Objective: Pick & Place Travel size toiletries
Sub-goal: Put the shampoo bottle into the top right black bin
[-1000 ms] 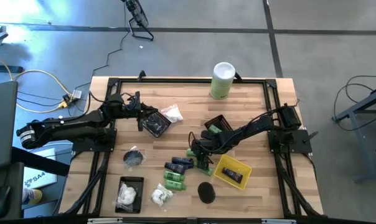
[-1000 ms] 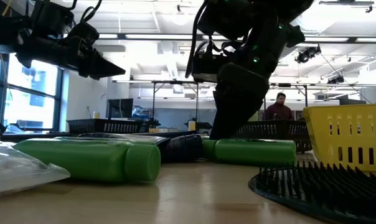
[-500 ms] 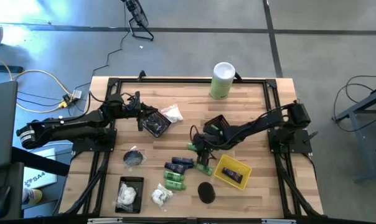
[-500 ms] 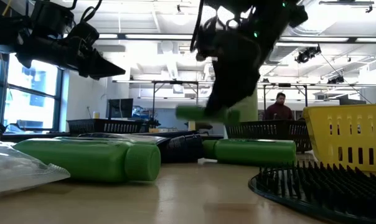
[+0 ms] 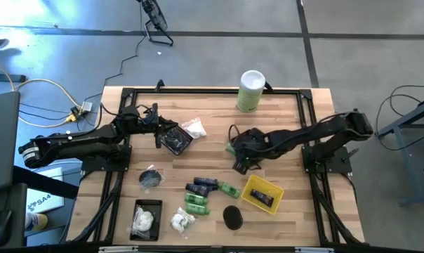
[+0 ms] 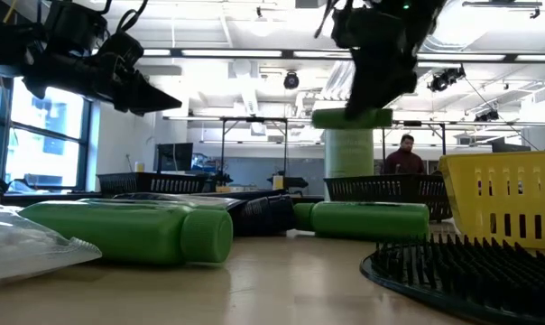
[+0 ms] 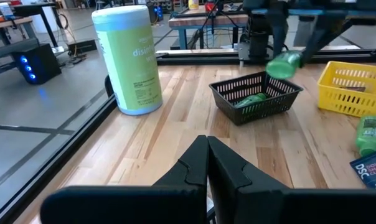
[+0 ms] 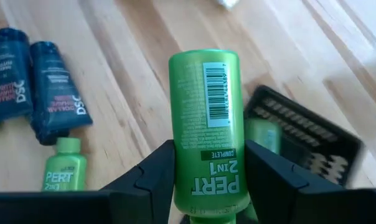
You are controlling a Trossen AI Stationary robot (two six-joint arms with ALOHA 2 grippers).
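From above, the right gripper (image 5: 234, 149) sits at the middle of the table, jaws clamped on a green bottle (image 5: 231, 148) beside the black basket (image 5: 248, 138); the arm covers most of that basket. Lower down lie more green bottles (image 5: 195, 204), navy tubes (image 5: 202, 185), a black disc (image 5: 232, 216), white packets (image 5: 182, 222) and the yellow basket (image 5: 260, 194). The tall canister (image 5: 250, 91) stands at the upper edge, and the left gripper (image 5: 160, 131) waits at centre left over a dark mesh tray (image 5: 175, 140). At table level, the held bottle (image 6: 352, 117) hangs level in the upper middle, clear of the wood; a big green bottle (image 6: 128, 231) fills the lower left, and a person (image 6: 405, 155) shows far behind. The left wrist view shows its own fingers (image 7: 228, 173) pressed together, the canister (image 7: 128, 59) upper left, and the carried bottle (image 7: 283, 64) blurred above the black basket (image 7: 256, 98), which holds another green bottle. In the right wrist view the bottle (image 8: 205, 118) stands between both fingers (image 8: 152, 172), its cap end hidden by the lower edge, with the black basket (image 8: 300, 140) partly behind it.
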